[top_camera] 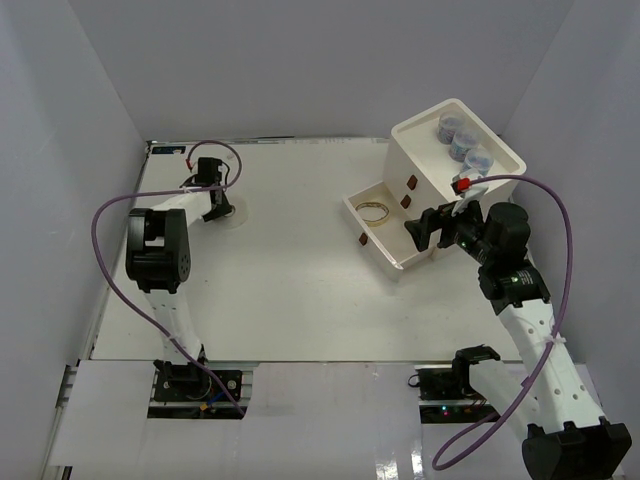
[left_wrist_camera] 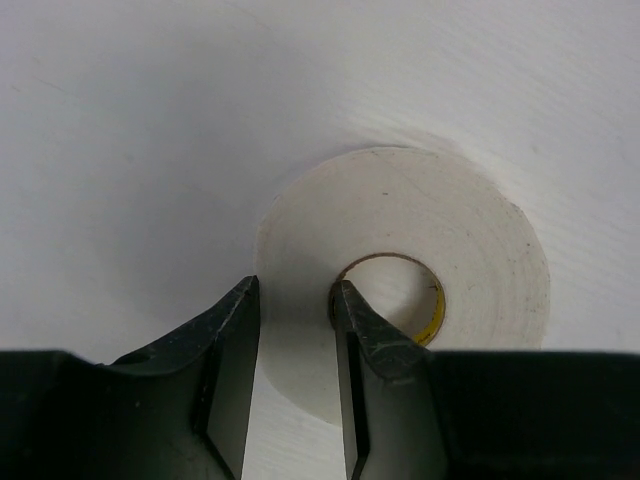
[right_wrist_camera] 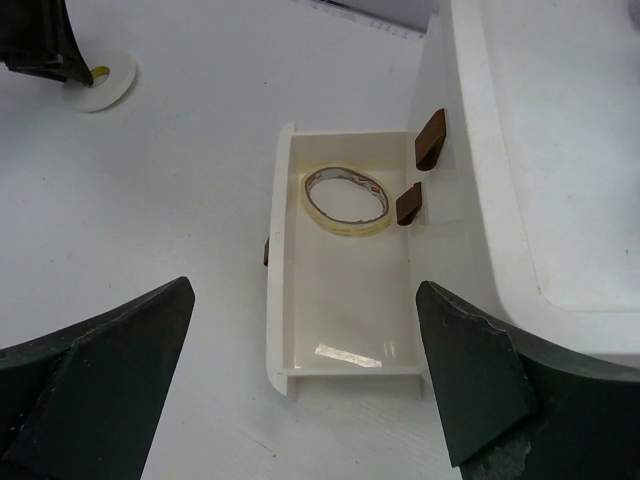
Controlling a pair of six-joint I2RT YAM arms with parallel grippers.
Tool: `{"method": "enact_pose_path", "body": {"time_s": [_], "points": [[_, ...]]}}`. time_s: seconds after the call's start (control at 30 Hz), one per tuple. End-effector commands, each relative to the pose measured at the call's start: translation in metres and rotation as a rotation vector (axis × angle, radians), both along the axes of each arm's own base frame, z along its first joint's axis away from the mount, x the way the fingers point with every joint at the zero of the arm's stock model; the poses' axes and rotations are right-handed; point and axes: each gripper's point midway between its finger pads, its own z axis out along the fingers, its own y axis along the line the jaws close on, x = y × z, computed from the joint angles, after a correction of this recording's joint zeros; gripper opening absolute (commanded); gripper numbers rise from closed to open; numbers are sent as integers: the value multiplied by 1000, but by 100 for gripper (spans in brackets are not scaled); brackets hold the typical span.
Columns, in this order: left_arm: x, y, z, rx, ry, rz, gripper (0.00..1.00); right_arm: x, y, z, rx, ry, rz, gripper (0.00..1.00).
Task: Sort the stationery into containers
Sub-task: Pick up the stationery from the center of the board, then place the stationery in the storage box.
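Observation:
The flat white tape ring [left_wrist_camera: 430, 215] lies on the table at the far left [top_camera: 237, 213]. My left gripper [left_wrist_camera: 295, 288] straddles the ring's wall, one finger outside and one in the hole, both touching it. The white drawer box [top_camera: 425, 160] stands at the back right, with small grey-blue jars [top_camera: 461, 138] in its top tray. Its bottom drawer [right_wrist_camera: 283, 300] is pulled out and holds a tan-yellow loop [right_wrist_camera: 347, 203]. My right gripper [right_wrist_camera: 305, 290] is wide open and empty, hovering just in front of the drawer's end [top_camera: 428, 228].
Two dark red-brown handles [right_wrist_camera: 430, 138] mark the shut upper drawers; the open drawer's handle [right_wrist_camera: 267, 250] faces left. The tape ring and the left gripper also show at the top left of the right wrist view [right_wrist_camera: 103, 80]. White walls enclose the table.

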Motion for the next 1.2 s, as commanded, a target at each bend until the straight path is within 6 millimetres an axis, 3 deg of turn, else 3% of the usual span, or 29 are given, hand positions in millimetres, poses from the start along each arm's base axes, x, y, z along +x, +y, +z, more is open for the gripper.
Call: {"method": "enact_pose_path", "body": {"time_s": [0.0,0.07,0.17,0.2,0.27,0.3,0.37,0.4,0.43,0.47,0.53,0.57,0.67,0.73,0.77,0.8,0.83,1.17], "points": [[-12,-53,35,-102,-47,-96,38,-2,-1,16,1,-64,-3,98],[-16,-70,47,-109,-64,-123,38,-3,0,18,2,-68,0,98],[-22,-113,72,-156,-108,-175,39,-5,-1,22,5,-76,0,98],[-29,-138,81,-177,-118,-222,39,-7,-1,24,7,-82,-1,98],[-31,-166,97,-202,-150,-258,40,-8,-1,26,10,-85,1,98],[-38,-193,102,-222,-155,-295,40,-9,0,28,12,-87,3,98],[-39,-223,120,-251,-191,-332,40,-10,0,29,14,-90,5,98],[-46,-250,126,-270,-201,-372,40,-11,0,29,15,-90,3,98],[-48,-265,123,-271,-195,-393,40,-11,-1,29,14,-91,2,98],[-50,-293,139,-287,-230,-438,40,-11,-1,29,15,-90,1,98],[-50,-318,135,-276,-228,-468,40,-12,-1,31,15,-93,-2,98],[-51,-343,151,-292,-264,-504,40,-12,-2,30,16,-91,-5,98],[-49,-377,150,-267,-270,-541,41,-12,-3,31,15,-93,-11,98],[-47,-390,145,-255,-268,-554,43,-12,-4,30,12,-93,-18,98],[-49,-399,131,-239,-245,-565,44,-12,-4,30,12,-93,-18,98],[-46,-405,136,-240,-261,-569,44,-12,-5,30,13,-93,-21,98],[-45,-409,124,-220,-248,-569,45,-12,-5,30,11,-96,-24,98],[-39,-420,103,-203,-225,-579,51,-9,-5,26,8,-82,-26,98]]}}
